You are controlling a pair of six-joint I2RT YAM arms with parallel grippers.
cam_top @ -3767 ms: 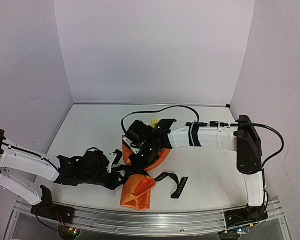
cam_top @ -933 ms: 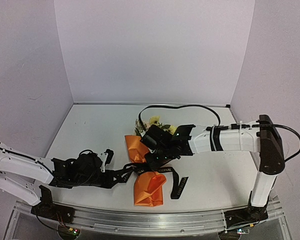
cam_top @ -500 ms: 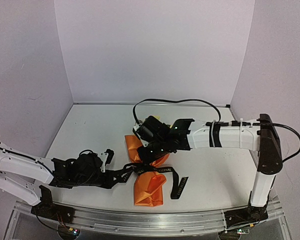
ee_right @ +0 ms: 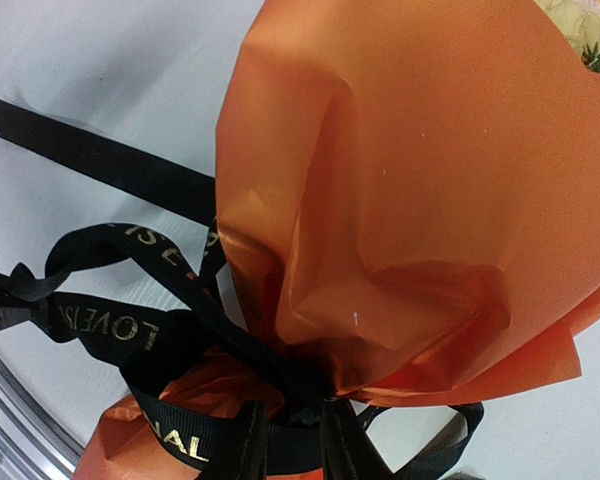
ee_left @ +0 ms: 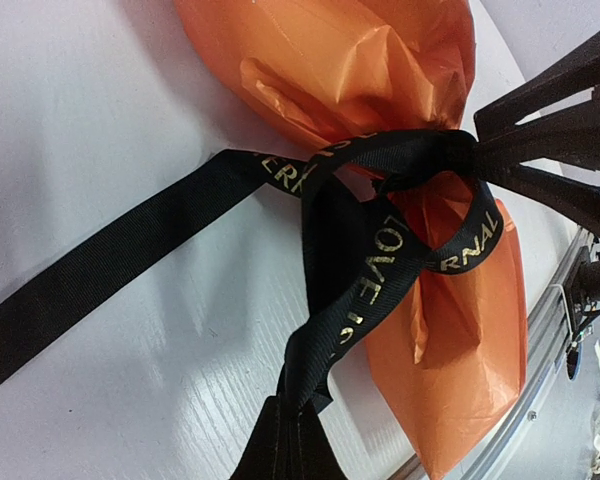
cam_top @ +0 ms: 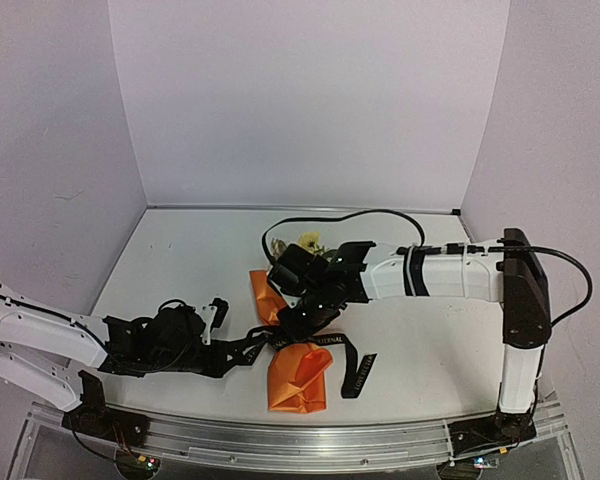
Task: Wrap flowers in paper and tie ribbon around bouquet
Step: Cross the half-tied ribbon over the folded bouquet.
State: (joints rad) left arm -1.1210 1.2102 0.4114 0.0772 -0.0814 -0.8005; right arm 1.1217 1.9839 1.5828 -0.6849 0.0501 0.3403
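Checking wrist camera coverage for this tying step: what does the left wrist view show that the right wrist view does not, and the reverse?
Only the left wrist view shows the left gripper, shut on a strand of the ribbon at the bottom edge. Only the right wrist view shows the flowers, peeking from the wide end of the bouquet at upper right. Both show the orange paper, the lettered black ribbon wound round its pinched waist, the right gripper at that knot, and the white table.
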